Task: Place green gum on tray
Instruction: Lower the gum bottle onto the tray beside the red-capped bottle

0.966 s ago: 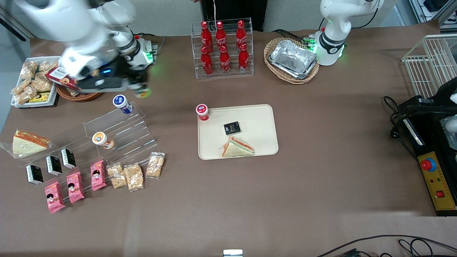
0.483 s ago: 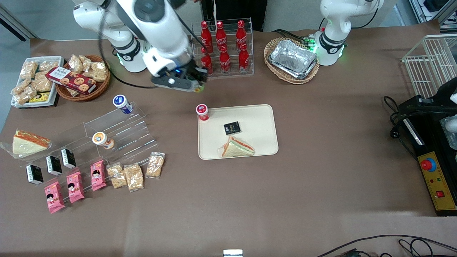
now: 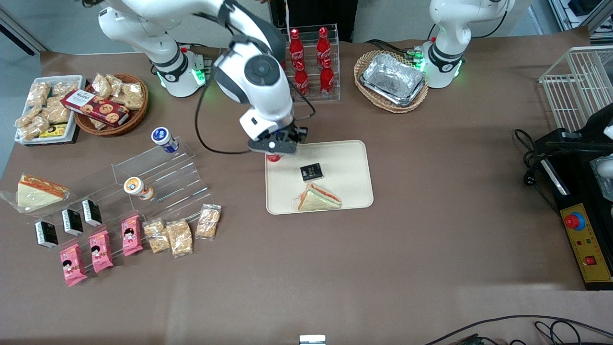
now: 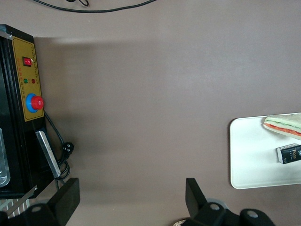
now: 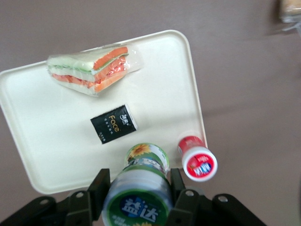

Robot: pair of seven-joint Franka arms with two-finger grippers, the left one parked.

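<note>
**Gum carried over the tray, not yet set down**

The pick-up is done. The gripper is clenched on the green gum, holding it above the tray, over the edge farthest from the front camera and toward the working arm's end. The red-lidded bottle stands just beside. Lowering and releasing remain; bare tray lies near the black packet.

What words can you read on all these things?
"Face": on the small black packet lying on the flat cream-beige tray.
"益达": on the green lid of the green gum bottle, held in the pincer above the tray's edge.
Red-lidded bottle: lid print blurred.
Red cola bottles, pink packets: too small to read.
</note>
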